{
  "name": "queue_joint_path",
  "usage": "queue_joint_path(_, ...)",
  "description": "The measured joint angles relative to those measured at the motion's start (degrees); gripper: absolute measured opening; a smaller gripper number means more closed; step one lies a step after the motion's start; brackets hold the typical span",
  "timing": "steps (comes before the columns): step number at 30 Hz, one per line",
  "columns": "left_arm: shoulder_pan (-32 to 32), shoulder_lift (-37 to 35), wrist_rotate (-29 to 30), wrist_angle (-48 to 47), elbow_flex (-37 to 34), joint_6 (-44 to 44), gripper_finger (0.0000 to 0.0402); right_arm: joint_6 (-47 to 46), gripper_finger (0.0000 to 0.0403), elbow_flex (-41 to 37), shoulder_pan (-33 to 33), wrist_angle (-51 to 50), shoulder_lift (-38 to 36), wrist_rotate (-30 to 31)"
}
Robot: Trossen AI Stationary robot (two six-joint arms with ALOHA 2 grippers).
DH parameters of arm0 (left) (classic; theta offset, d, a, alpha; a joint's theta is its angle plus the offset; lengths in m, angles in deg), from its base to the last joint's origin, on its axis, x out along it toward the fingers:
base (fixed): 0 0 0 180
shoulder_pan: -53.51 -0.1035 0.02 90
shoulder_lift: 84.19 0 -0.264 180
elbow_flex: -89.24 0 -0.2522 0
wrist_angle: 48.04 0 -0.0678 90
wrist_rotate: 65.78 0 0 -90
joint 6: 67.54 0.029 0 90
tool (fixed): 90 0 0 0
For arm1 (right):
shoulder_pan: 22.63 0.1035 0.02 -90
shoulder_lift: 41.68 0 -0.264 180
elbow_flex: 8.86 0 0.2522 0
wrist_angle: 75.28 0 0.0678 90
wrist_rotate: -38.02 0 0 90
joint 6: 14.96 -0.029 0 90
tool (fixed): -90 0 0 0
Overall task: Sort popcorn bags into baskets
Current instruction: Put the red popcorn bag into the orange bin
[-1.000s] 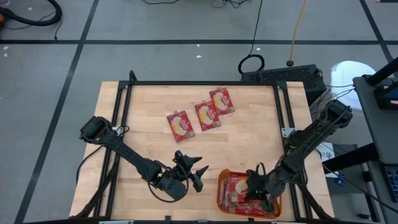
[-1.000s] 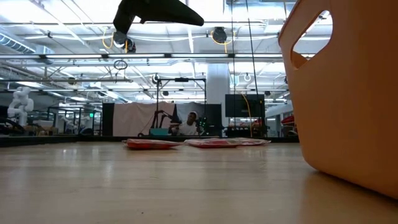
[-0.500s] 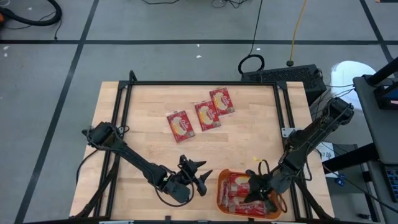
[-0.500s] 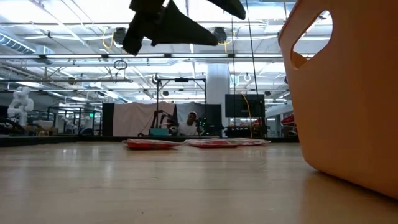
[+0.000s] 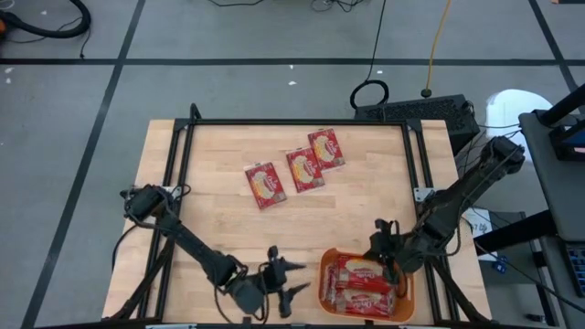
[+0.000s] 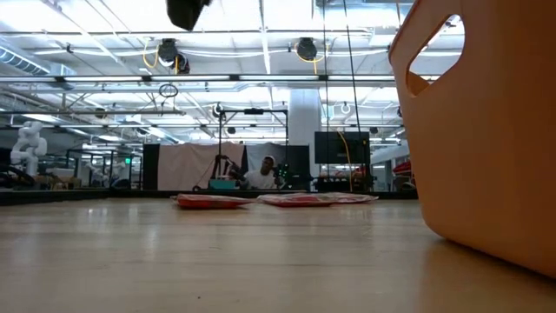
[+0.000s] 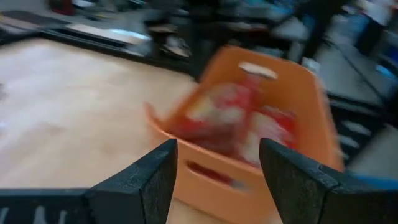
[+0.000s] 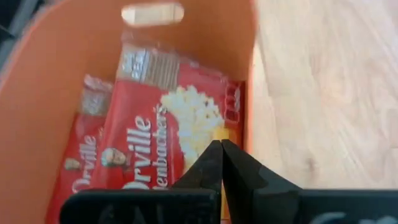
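You are between packets: the basket (image 5: pixel 404 292) at the bench's near right corner holds several bags (image 5: pixel 364 283), and three bags (image 5: pixel 294 170) lie mid-bench toward the far edge. Right jaws (image 5: pixel 380 258) are pressed together, empty, above the basket; left jaws (image 5: pixel 294 277) spread wide beside it. Next, reach for the basket's rim with the left jaws.

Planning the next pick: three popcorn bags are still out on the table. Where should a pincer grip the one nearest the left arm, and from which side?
Probably from straight above. That popcorn bag lies flat on the table, so only its edges offer a hold. Pinch across its two long edges near the middle; it lies slightly apart from the next bag, leaving room for a finger.
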Motion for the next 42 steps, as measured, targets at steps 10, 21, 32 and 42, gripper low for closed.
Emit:
queue_joint_path(10,1.61,6.56,-9.57,3.13,6.3,4.66,0.0182,4.27,0.0,0.0,0.11,6.6,6.8,-3.1)
queue_joint_path(21,0.77,15.12,-10.93,-3.13,17.83,8.78,0.0076,5.43,0.0,0.07,0.48,9.75,8.6,-5.82)
queue_joint_path(32,-0.55,15.02,-11.24,-4.18,17.88,5.96,0.002,4.19,0.0,0.04,1.35,12.96,8.73,-6.1)
queue_joint_path(42,-1.52,15.32,-10.95,-1.12,17.68,6.76,0.0019,4.45,0.0,0.16,3.86,20.08,13.33,-7.21)
